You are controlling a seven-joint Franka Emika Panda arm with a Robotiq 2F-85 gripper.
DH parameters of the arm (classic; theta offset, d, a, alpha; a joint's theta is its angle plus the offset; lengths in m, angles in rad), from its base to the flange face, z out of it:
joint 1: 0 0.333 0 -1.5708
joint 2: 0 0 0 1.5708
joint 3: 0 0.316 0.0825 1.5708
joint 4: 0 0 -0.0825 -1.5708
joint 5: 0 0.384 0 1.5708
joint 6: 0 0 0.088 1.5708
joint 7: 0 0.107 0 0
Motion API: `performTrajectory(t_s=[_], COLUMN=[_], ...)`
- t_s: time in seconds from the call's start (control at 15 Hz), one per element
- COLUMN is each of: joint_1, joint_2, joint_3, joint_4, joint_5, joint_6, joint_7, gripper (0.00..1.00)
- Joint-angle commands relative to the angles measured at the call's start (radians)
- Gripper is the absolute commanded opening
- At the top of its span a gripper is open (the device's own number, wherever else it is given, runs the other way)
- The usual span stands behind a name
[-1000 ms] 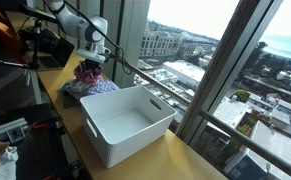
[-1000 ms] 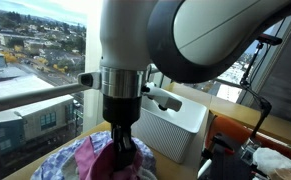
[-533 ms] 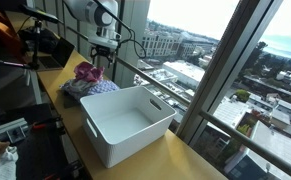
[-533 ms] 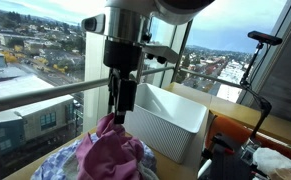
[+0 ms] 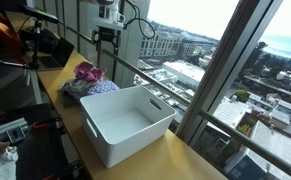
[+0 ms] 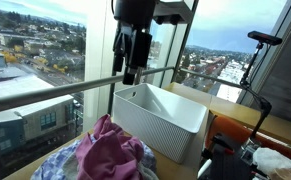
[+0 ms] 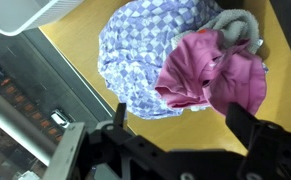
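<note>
Window-side wood table: my pincer hangs wide open w/ nothing in it, high over the clothes pile at far left. Its pink top lies on the checked cloth, none of it in the white bin nearby.

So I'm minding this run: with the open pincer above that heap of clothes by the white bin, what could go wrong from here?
The pink cloth lies tangled on the checked cloth and a grey cloth, so the open pincer might lift several at once. The checked cloth reaches close to the table edge; a drag could tip it off. The white bin stands close, so a low swing may clip its rim.
</note>
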Motion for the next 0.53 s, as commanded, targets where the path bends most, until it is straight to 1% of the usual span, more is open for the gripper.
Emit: performTrajectory(t_s=[0.0,0.47], joint_1=[0.012,0.073], joint_2=[0.017,0.143], joint_3=[0.01,0.019], joint_4=[-0.012,-0.069], joint_5=[0.022,0.001], joint_6=[0.003,0.068], joint_7=[-0.033,-0.008], gripper=[1.0,1.0])
